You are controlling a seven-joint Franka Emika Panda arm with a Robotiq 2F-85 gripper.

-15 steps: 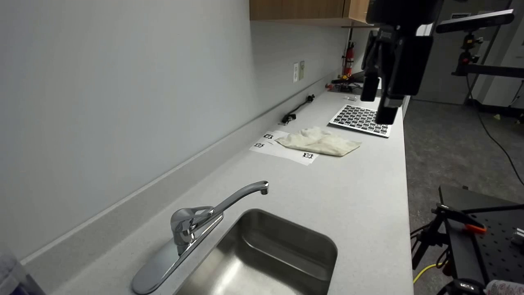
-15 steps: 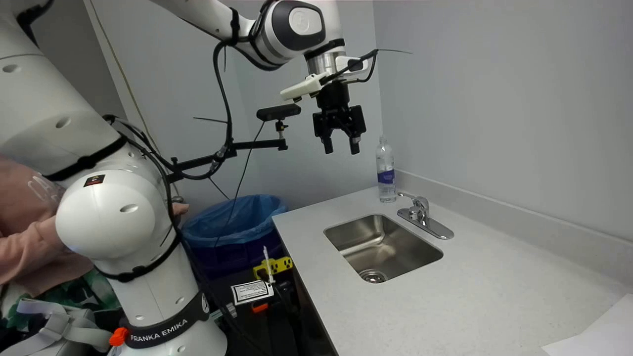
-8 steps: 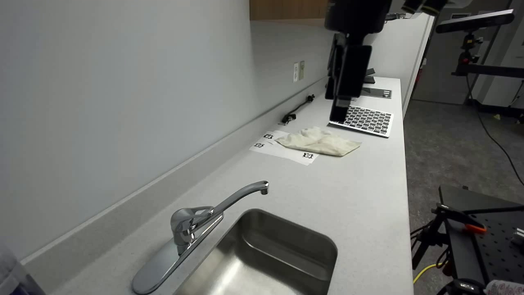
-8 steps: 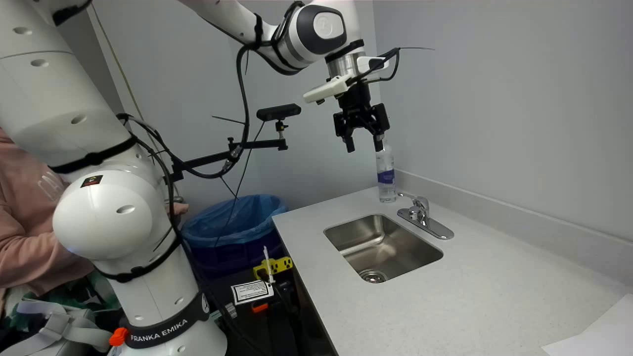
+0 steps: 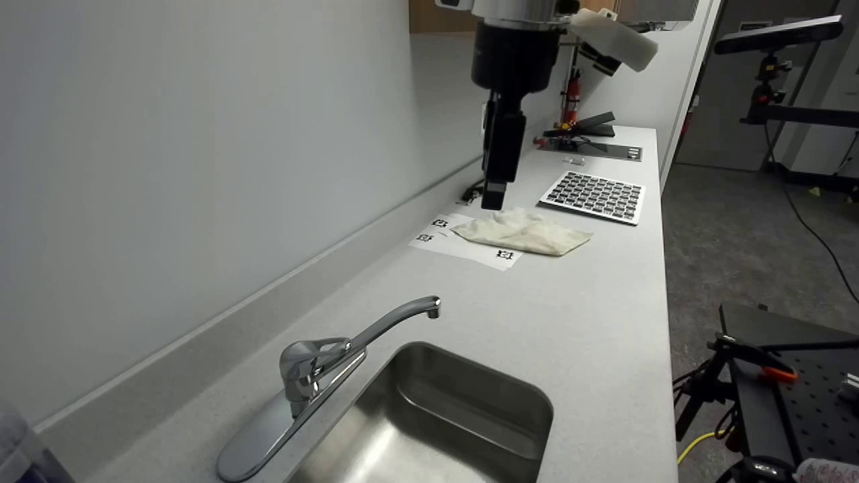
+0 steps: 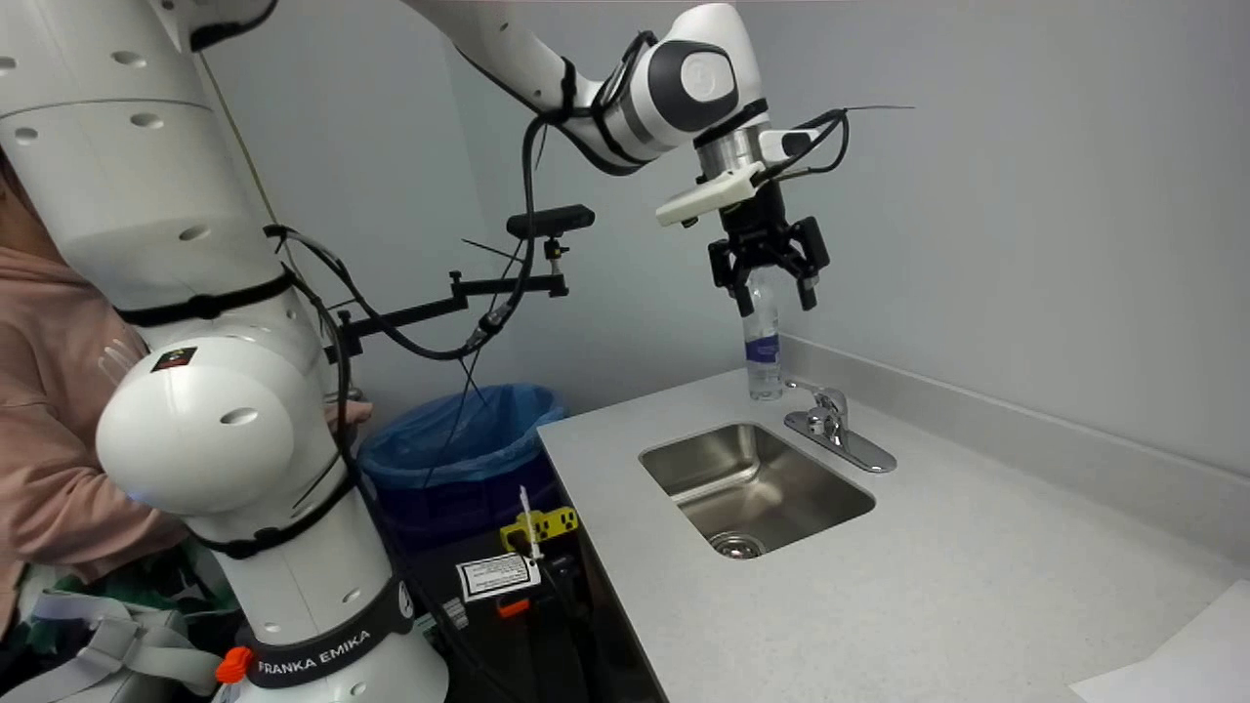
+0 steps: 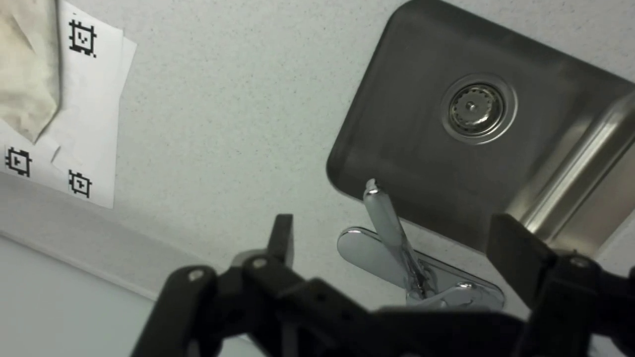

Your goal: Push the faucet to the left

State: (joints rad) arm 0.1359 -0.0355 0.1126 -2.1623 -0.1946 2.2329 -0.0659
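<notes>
If lowered with the pincer (image 6: 776,302) spread as now, could straddle the faucet (image 5: 300,370) and jam instead of pushing.

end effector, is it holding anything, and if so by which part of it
Nothing is held: the end effector hangs open in the air, apart from the faucet.

- One faucet (image 7: 399,248), there it is, four o'clock in the wrist view!
- One sink (image 7: 407,114) at two o'clock, one drain (image 7: 471,106) inside!
- One gripper (image 6: 777,301), and yes, two fingers (image 7: 516,255) on it!
- Three printed markers (image 7: 83,38) in the wrist view, nine to ten o'clock!
- One cloth (image 7: 30,74), ten o'clock there!
- And in an exterior view, one bottle (image 6: 763,350) at three, one bin (image 6: 459,474) at eight!
</notes>
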